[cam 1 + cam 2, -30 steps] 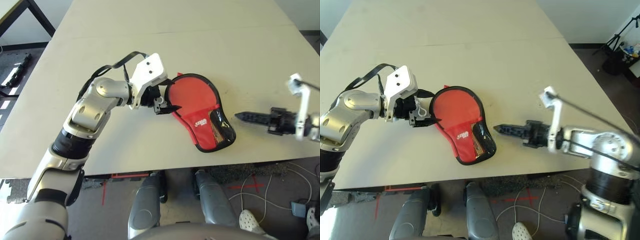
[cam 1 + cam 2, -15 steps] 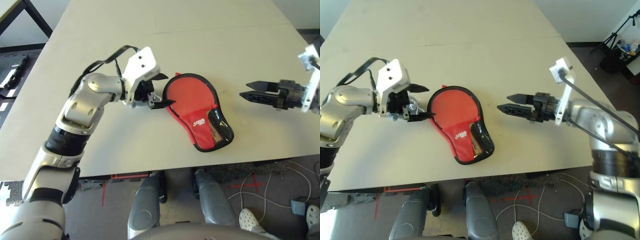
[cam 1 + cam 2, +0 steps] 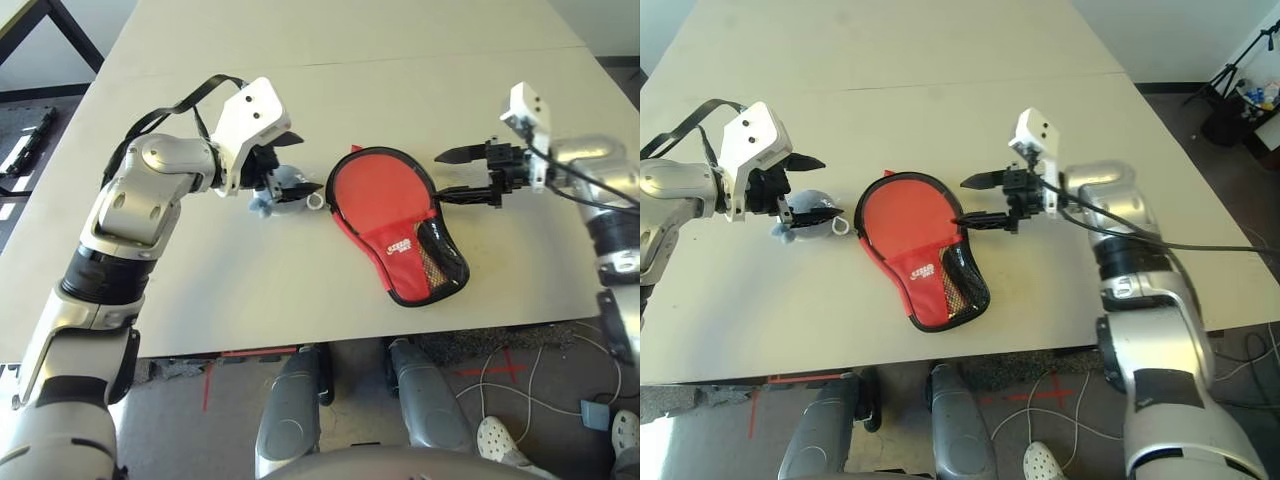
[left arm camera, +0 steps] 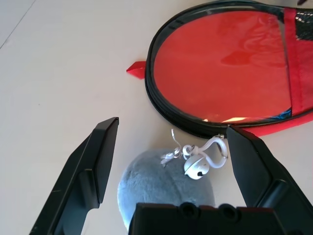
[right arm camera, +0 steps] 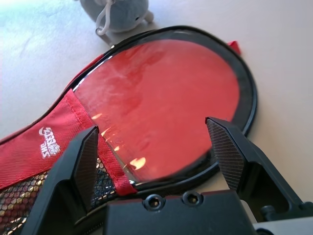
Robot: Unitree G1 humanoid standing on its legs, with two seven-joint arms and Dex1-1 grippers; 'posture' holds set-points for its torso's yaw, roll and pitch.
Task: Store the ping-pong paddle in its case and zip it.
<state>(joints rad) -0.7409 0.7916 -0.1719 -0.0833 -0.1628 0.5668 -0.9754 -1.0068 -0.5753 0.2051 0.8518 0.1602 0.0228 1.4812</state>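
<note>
Case (image 3: 395, 225) flat mid-table (image 3: 300, 60), zip apparently closed round it, presumably enclosing paddle; plush charm (image 3: 280, 190) beside its round end between left gripper's (image 3: 292, 170) spread fingers; right gripper (image 3: 457, 173) released opposite.

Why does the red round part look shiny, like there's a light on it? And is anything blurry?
In the right wrist view, pale streaks of glare lie on the glossy round face of the case. In the left wrist view, a small bright glint sits near its edge, and the plush charm close to the camera looks soft and fuzzy. In the left eye view, the table looks evenly lit.
</note>
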